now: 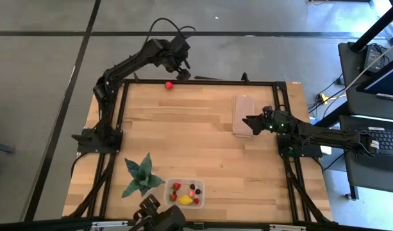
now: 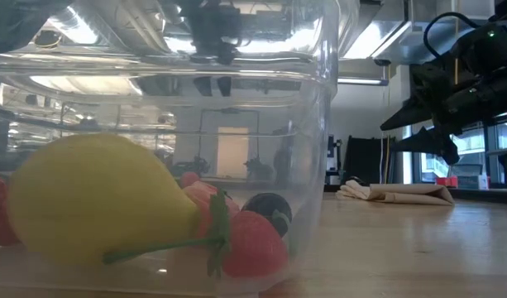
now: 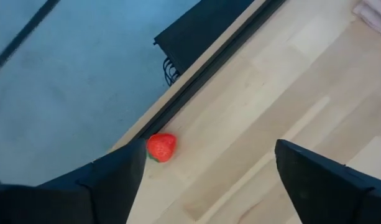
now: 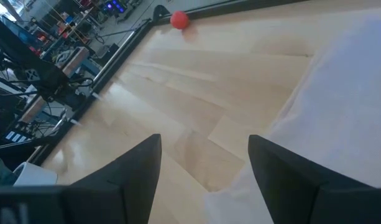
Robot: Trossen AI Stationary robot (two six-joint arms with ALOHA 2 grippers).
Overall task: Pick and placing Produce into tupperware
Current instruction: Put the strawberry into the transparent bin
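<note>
One strawberry (image 1: 168, 85) lies loose at the table's far edge; the rest of the produce sits in the tupperware (image 1: 184, 192) at the near edge. The left gripper (image 1: 181, 72) hovers above it, fingers spread, empty. Next, likely: descend and pinch it. The right gripper (image 1: 250, 120) waits spread over the cloth (image 1: 243, 115).

Bench (image 1: 202, 147): pale wood planks, black frame along its edges. Folded beige cloth (image 1: 243, 115): lying flat toward the right side. Green spiky-leaved plant (image 1: 140, 175): near the front left corner. Laptop (image 1: 383, 140): on a side stand beyond the right edge.
</note>
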